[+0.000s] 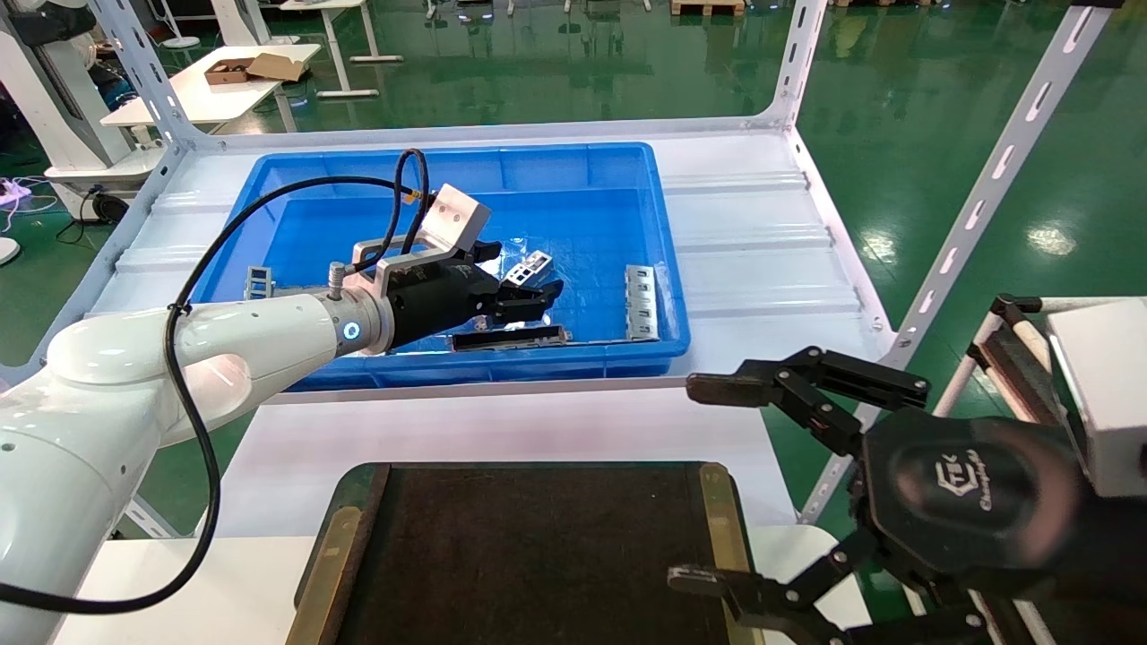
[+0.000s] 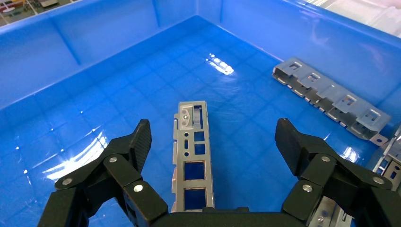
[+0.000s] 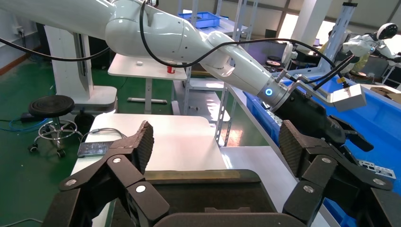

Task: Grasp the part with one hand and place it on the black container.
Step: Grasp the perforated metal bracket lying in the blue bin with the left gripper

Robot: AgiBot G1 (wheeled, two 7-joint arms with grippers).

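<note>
Gleaming green floor [image 1: 896, 134] behind shelf [image 1: 753, 260]

My white shelf [image 1: 771, 233] carries the blue bin [image 1: 668, 296] at twelve o'clock; the black container [image 1: 529, 546] sits at six.

bin [image 1: 668, 269]: behind black container [image 1: 529, 555]
part [image 2: 191, 156]: in bin, between left gripper [image 2: 213, 135] fingers
plate [image 1: 640, 303]: right of part

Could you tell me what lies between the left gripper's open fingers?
In the left wrist view, the part lies on the blue bin floor between the left gripper's fingers, untouched.
</note>
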